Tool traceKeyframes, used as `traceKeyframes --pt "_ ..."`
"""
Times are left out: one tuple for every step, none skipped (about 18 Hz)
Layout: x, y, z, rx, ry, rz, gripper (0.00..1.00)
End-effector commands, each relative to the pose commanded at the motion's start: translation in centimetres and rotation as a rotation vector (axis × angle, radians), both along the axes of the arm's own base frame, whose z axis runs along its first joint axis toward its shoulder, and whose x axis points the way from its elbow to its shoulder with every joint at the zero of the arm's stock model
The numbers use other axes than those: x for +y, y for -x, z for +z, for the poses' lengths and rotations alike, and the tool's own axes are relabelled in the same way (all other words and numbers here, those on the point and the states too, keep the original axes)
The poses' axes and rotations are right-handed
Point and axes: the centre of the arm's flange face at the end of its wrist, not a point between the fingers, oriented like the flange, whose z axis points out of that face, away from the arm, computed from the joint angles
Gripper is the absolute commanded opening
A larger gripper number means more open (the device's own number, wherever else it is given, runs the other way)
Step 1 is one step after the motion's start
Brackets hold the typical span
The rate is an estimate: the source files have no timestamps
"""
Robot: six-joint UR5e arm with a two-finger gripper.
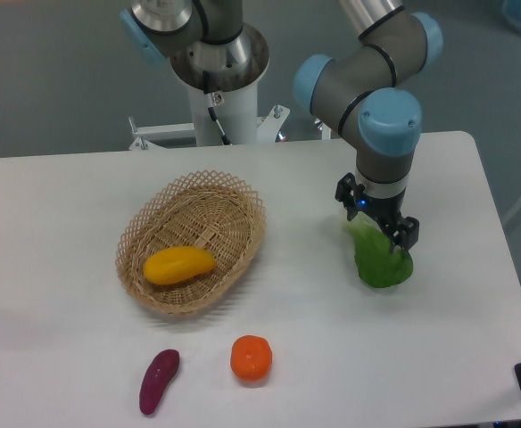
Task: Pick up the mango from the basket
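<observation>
One big white table holds everything here. The robot arm reaches down from the back on the right side. The basket sits near the middle of the table, a bit to the left. The mango lies inside the basket, at the front part, on its side. The gripper is far from the basket, over on the right. It hovers above a green leafy thing that rests on the table. The fingers are not squeezing it. A round orange fruit sits in front of the basket. A purple sweet potato lies just left of it.
</observation>
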Motion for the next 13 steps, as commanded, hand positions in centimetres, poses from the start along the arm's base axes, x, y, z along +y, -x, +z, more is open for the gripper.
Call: traceKeyframes --pt "0.01 -0.01 0.00 -0.001 -0.001 0.000 1.00" --pt "0.01 -0.01 0.00 -0.001 -0.001 0.000 1.00" --pt "0.01 -0.01 0.00 -0.001 -0.001 -0.002 1.00" --pt "0.00 0.00 0.00 0.000 0.000 0.000 1.00" --pt "0.07 -0.06 0.00 0.000 0.000 -0.002 1.00" --pt "0.01 -0.01 0.00 -0.001 -0.001 0.000 1.00" --pt "0.00 0.00 0.00 0.000 0.000 0.000 1.00" --pt "0.08 -0.04 0.16 0.003 -0.001 -0.003 1.00" --pt "0.12 0.08 0.35 0.003 -0.008 -0.001 1.00" --pt "0.14 0.07 0.35 0.001 -0.011 -0.001 1.00" --pt "0.18 -0.02 0.28 0.000 -0.009 -0.002 1.00" --pt "0.20 0.02 0.35 0.002 -0.010 -0.001 1.00" --pt "0.19 -0.02 0.28 0.000 -0.011 0.002 1.00"
